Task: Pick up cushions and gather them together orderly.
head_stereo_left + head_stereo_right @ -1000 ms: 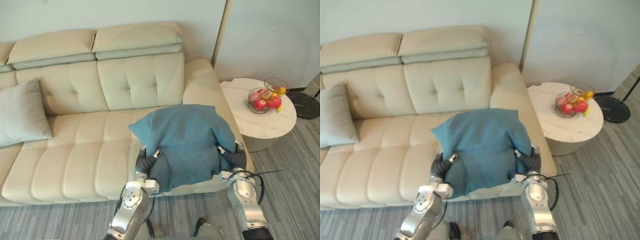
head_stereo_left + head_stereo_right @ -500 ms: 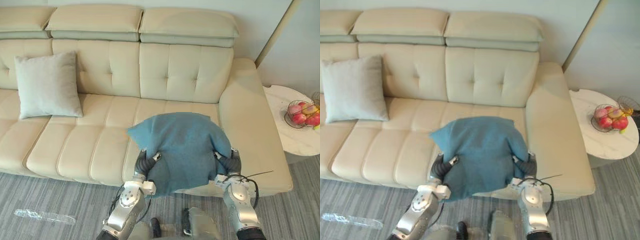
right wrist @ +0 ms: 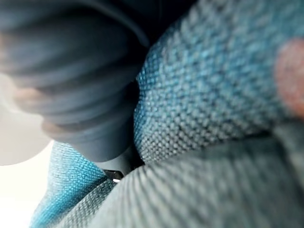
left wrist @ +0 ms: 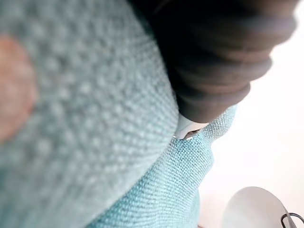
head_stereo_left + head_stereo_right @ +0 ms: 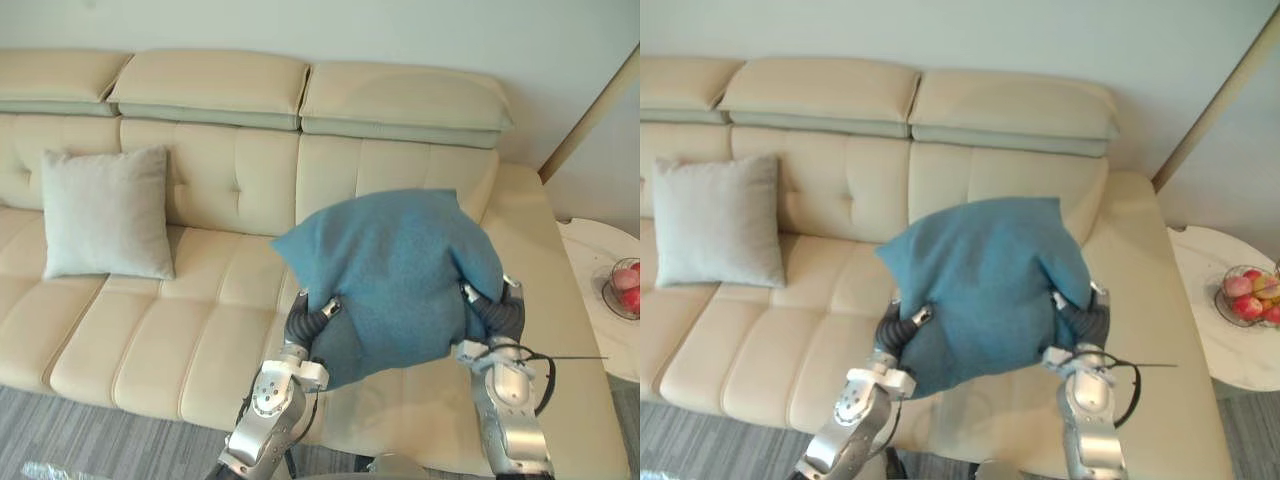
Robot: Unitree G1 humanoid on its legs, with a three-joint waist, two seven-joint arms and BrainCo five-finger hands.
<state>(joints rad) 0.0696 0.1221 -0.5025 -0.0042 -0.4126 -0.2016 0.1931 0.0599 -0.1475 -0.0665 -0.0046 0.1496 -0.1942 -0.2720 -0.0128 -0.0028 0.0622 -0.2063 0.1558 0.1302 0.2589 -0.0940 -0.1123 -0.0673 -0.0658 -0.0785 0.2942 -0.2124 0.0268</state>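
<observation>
Blue cushion [image 5: 395, 270] raised over the sofa's [image 5: 130, 340] right-end seat, carried between left hand [image 5: 305, 325] and right hand [image 5: 497, 315], each gripping the fabric at its own side; grey cushion [image 5: 105, 213] lies well apart toward the left end, nearer the left hand.

The blue cushion [image 5: 395, 275] is coarse, nubbly woven cloth — matt. The grey cushion [image 5: 105, 213] is a finer matt cloth. The sofa [image 5: 180, 330] is smooth cream leather or the like, with a soft sheen; the side table [image 5: 1195, 290] top is smooth, marble-veined.
</observation>
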